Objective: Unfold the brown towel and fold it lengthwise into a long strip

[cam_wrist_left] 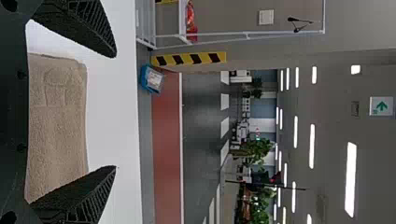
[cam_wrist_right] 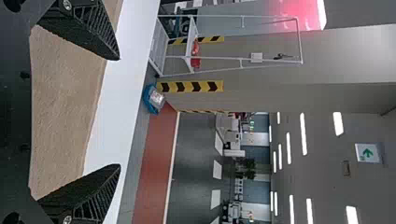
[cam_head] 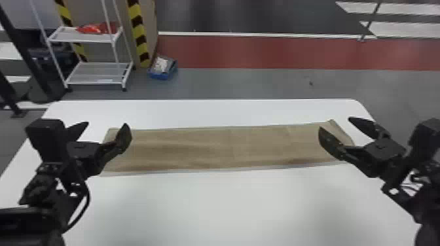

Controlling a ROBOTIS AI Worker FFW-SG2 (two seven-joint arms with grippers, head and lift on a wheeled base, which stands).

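My left gripper (cam_head: 104,131) is open above the left end of the brown towel (cam_head: 209,147), which lies across the white table as one long, flat strip. Over the strip's right end my right gripper (cam_head: 337,126) is open too, nothing between its fingers. In the left wrist view, the left gripper (cam_wrist_left: 114,112) has its fingers wide apart, with the towel (cam_wrist_left: 58,126) beyond them on the table. The right wrist view shows the right gripper (cam_wrist_right: 119,112) spread in the same way, the towel (cam_wrist_right: 65,107) lying flat below.
The white table (cam_head: 235,209) extends in front of the towel and behind it. Past its far edge, on the floor, stand a white wire rack (cam_head: 98,73) and a blue box (cam_head: 162,67), with striped posts (cam_head: 139,32) close by.
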